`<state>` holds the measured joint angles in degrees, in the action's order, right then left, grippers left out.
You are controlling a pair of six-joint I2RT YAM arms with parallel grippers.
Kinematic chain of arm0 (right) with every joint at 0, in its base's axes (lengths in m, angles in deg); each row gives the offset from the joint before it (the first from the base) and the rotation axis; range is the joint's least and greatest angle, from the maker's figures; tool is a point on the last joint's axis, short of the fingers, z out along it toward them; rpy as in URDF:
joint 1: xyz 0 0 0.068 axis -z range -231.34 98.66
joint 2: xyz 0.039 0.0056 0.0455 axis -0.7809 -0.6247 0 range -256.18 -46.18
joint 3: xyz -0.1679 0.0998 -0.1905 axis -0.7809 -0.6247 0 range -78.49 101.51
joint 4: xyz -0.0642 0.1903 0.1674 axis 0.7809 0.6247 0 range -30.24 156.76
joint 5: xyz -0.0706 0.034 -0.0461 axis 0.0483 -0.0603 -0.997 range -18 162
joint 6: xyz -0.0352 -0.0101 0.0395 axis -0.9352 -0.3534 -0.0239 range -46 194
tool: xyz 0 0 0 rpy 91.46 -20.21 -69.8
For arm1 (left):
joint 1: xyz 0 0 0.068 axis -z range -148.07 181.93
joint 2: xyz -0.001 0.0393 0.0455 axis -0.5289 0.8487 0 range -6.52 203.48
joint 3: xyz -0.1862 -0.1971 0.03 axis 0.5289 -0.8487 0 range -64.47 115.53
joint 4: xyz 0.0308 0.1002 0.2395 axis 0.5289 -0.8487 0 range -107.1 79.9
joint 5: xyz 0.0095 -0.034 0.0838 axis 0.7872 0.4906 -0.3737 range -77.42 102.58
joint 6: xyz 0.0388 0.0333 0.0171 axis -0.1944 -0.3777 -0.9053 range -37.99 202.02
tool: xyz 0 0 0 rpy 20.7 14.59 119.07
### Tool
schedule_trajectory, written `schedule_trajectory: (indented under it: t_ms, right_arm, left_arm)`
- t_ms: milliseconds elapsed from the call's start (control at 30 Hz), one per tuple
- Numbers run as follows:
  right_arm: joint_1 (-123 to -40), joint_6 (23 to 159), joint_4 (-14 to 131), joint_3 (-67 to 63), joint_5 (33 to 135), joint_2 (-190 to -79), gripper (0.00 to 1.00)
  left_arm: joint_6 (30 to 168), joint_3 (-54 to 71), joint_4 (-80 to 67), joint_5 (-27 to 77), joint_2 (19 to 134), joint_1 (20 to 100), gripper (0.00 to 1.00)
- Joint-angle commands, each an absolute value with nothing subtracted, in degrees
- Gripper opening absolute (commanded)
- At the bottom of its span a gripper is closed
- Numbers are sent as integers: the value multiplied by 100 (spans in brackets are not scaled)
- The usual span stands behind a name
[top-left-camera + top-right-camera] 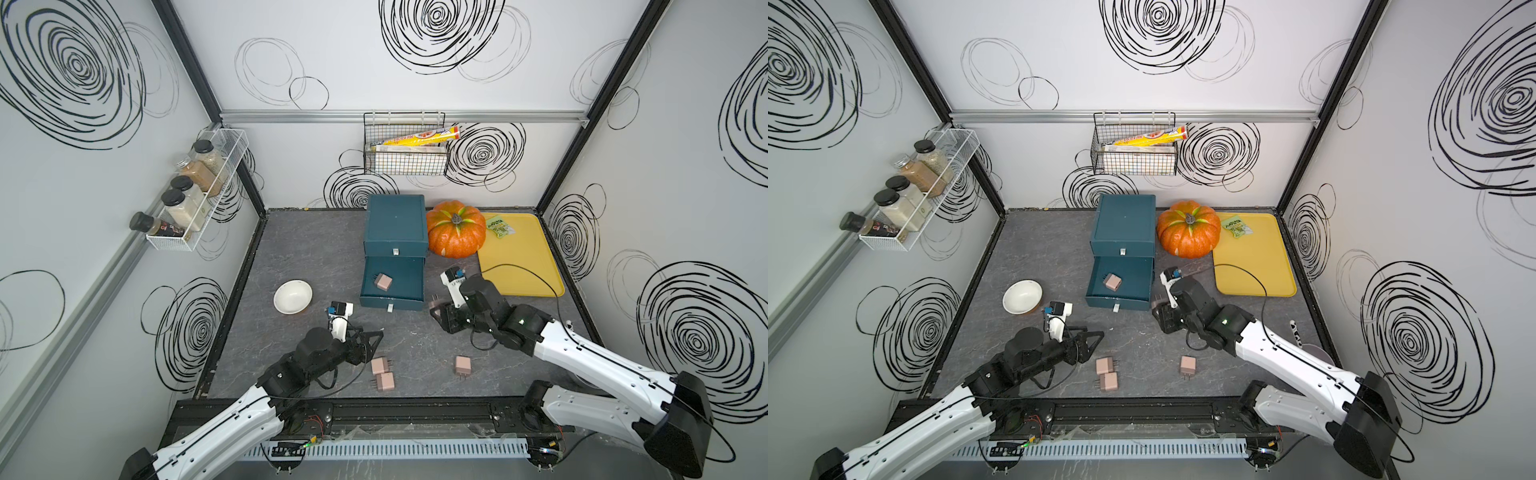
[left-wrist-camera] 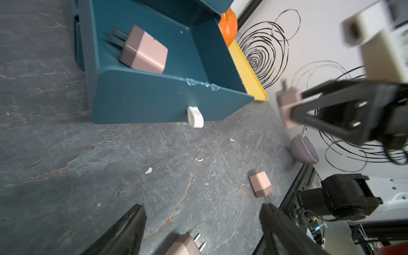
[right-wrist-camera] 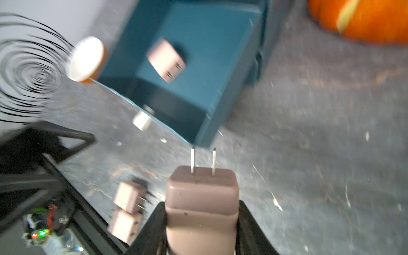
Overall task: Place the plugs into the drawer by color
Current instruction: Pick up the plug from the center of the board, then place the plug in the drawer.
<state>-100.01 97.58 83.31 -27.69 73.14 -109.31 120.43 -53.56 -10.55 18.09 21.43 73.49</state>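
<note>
One pink plug lay in the drawer. The right claw pinched a second plug, and the left claw was spread. Three other plugs lay unplaced on the surface.

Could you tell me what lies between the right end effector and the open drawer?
Only bare table, in both top views; the right end effector holds a pink plug beside the drawer.

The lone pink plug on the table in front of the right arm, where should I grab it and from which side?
Take the lone pink plug across its cube body, on the two flat side faces, coming down from above. It lies on its side on the table, prongs pointing level toward the robot's base, so jaws set left and right stay off them.
</note>
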Motion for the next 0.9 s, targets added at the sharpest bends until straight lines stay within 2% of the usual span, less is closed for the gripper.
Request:
schedule_trajectory:
  t_ms: [0, 100, 233, 367, 600, 867]
  right_arm:
    - [-10025, 7976, 8455, -1710, 8080, -11875, 28]
    - [-10029, 7190, 9253, -385, 7982, -13132, 29]
    - [-10020, 6654, 9640, 538, 7765, -14194, 30]
    - [-9864, 6454, 9944, 1167, 7970, -14979, 29]
    - [-9812, 6275, 10249, 1589, 7341, -15798, 30]
    - [-9809, 6367, 10329, 1701, 7091, -15875, 52]
  left_arm:
    - [12105, -5354, -1052, 1590, 2073, 7332, 88]
    - [12045, -5361, -1027, 1623, 2193, 7332, 88]
    - [12032, -5339, -1026, 1639, 2368, 7320, 88]
    - [12042, -5366, -986, 1674, 2367, 7312, 88]
    - [12054, -5365, -970, 1710, 2333, 7307, 88]
    - [12056, -5366, -971, 1721, 2301, 7310, 88]
